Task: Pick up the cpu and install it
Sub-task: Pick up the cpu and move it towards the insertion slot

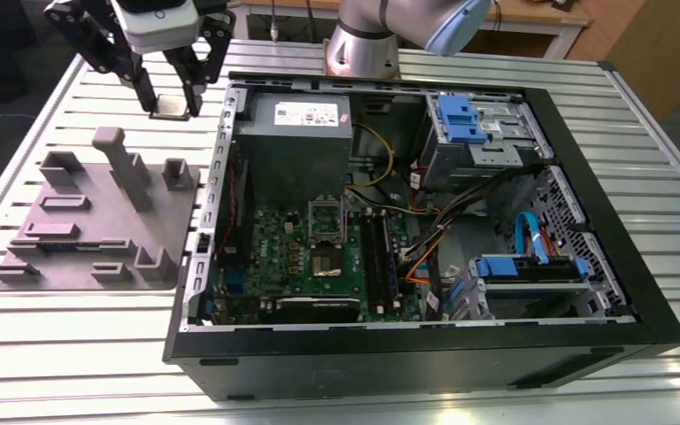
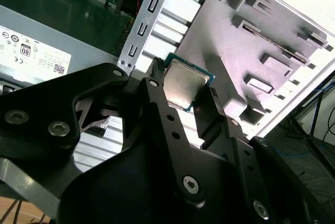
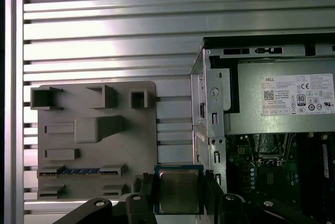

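Note:
My gripper [image 1: 173,108] hangs in the air above the slatted table, between the grey parts tray [image 1: 92,221] and the open computer case [image 1: 435,221]. It is shut on the cpu [image 1: 173,106], a small flat square chip with a silvery top and a blue-green rim. Both wrist views show the cpu [image 2: 184,84] [image 3: 178,189] pinched by its edges between the two black fingers [image 2: 157,93]. The motherboard [image 1: 316,257] lies inside the case, with the cpu socket [image 1: 325,255] near its middle, to the exterior view's right of and lower than the gripper.
A grey power supply box [image 1: 295,142] with a white label sits in the case at the back. Blue drive brackets [image 1: 459,119] and cables fill the case's right side. The grey tray [image 3: 94,135] has raised holders. The arm's base [image 1: 364,44] stands behind the case.

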`<state>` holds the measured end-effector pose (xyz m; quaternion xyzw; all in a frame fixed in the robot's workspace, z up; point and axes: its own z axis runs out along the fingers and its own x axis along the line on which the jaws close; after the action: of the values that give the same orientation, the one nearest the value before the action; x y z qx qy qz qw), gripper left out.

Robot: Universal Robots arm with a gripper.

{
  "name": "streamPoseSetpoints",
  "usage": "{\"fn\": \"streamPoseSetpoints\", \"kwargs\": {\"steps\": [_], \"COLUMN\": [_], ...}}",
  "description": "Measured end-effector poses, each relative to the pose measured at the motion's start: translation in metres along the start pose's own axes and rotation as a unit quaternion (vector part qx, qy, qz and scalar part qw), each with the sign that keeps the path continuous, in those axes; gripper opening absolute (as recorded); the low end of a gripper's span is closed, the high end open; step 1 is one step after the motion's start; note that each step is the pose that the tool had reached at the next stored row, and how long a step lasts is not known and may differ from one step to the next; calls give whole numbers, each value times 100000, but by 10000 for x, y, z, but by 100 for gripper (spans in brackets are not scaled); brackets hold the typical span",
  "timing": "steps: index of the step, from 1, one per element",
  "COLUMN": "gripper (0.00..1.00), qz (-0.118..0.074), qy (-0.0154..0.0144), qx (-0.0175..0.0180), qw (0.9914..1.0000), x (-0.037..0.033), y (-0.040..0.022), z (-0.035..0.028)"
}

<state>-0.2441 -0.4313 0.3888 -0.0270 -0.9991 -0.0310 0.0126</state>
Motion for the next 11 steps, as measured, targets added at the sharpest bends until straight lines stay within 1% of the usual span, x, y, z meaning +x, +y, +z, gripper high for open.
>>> {"fn": "streamPoseSetpoints", "kwargs": {"steps": [11], "gripper": [47], "qz": [1], "qy": [3], "qx": [3], "qw": [100000], "x": [-26], "y": [1], "z": [-1]}}
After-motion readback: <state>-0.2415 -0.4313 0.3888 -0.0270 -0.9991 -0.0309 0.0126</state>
